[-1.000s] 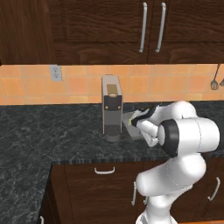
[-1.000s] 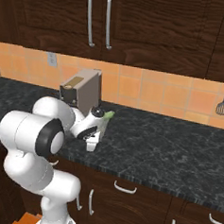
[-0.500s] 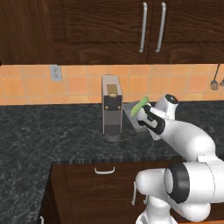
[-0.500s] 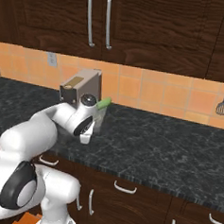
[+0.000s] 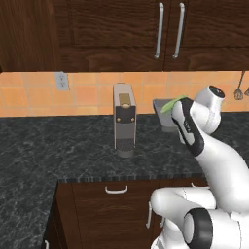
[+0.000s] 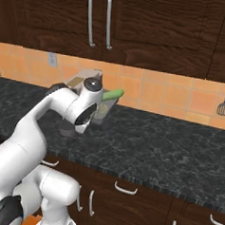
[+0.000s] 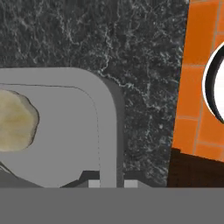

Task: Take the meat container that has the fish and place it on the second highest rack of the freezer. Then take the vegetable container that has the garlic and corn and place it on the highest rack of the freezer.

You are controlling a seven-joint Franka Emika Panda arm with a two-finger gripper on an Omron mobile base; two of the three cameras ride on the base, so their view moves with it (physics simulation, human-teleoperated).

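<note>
The vegetable container (image 5: 165, 113) is up off the dark counter (image 5: 58, 146), carried at the end of the arm just right of the grey coffee machine (image 5: 124, 119) and in front of the orange tile wall. The gripper (image 7: 112, 183) is clamped on the tray's rim wall — in the hand view the two finger tips sit either side of the grey lip at the bottom edge, with no daylight between them and it.

In the base views the tray is tilted, one end raised. Its long axis appears to run roughly from the hand outward, and the corn (image 6: 113, 94) lies across that axis, its green end poking over the upper rim towards the wall. The garlic (image 7: 15, 120) rests loose on the tray floor near the gripped end.

The tray looks stiff and light, so an edge pinch should hold. The contents are the worry — a round bulb and a smooth cob, both unrestrained, will likely roll or slide if the tilt grows. Levelling it before moving to the freezer seems wise.
</note>
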